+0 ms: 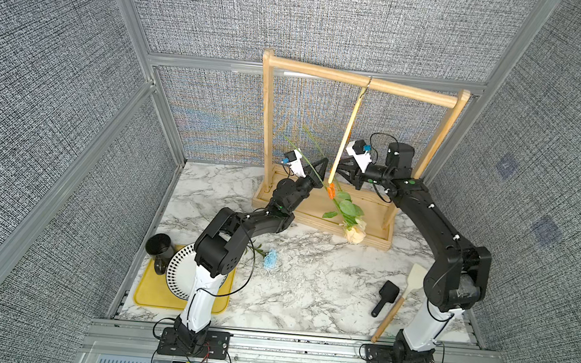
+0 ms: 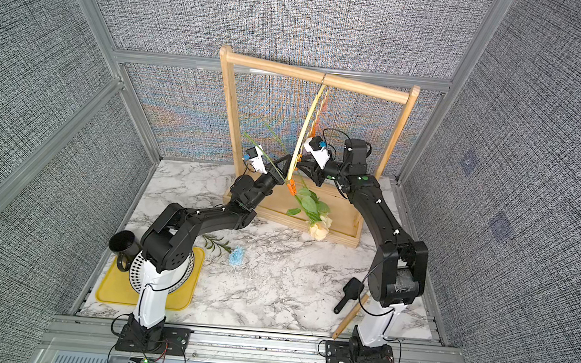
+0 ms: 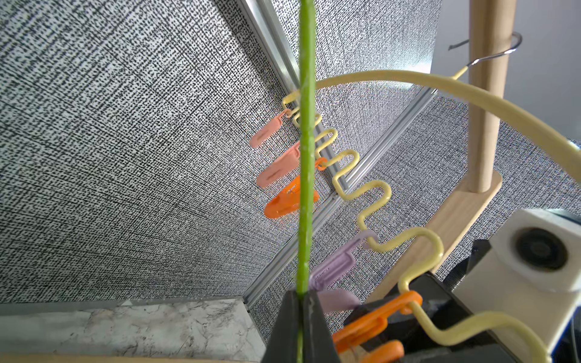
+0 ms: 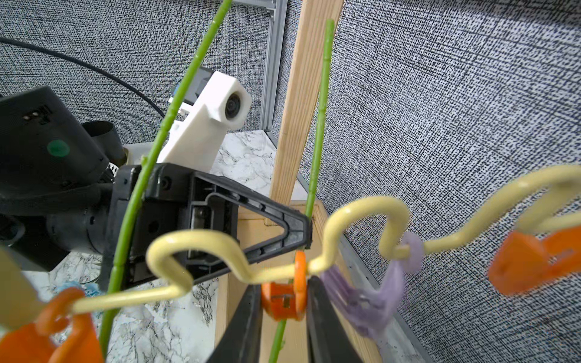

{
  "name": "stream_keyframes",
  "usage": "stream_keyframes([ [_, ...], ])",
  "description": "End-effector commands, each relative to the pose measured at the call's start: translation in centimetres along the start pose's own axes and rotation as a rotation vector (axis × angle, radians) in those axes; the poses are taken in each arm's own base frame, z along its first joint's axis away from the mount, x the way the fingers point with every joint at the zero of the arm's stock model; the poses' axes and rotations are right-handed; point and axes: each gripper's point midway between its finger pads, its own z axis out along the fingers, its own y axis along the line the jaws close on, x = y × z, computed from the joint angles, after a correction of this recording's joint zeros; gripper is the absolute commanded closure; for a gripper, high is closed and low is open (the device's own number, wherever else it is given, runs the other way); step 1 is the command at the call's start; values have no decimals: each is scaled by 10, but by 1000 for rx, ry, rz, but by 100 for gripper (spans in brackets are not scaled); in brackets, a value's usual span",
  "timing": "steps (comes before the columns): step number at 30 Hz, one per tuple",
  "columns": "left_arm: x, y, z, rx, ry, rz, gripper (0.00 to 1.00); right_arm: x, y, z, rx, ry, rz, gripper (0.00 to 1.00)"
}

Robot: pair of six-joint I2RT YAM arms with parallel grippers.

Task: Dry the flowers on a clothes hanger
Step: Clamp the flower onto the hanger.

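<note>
- We pinch a green stem (image 3: 306,157) in the left gripper (image 3: 301,297); the right gripper (image 4: 283,292) squeezes an orange clip (image 4: 280,304) on the clothes hanger (image 3: 377,81), mid-frame.
- The light-blue bloom (image 1: 270,259) lies on the table (image 1: 308,291), lower centre, not yet hung.

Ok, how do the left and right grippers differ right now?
The left gripper is shut on a thin green stem; the right gripper pinches an orange clip on the clothes hanger. The left's jaws meet almost fully, while the right's stand apart by the clip's width. Both are raised at the hanger's wavy bar, tips facing each other.
</note>
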Motion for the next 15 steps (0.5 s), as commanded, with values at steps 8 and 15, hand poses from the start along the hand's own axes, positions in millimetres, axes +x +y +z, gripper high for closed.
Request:
stream_keyframes([
  [8, -7, -15, 1, 68, -24, 9, 98, 9, 0, 4, -1, 26, 40, 74],
  [15, -10, -18, 0, 77, -34, 21, 98, 8, -4, 3, 25, 31, 72, 72],
])
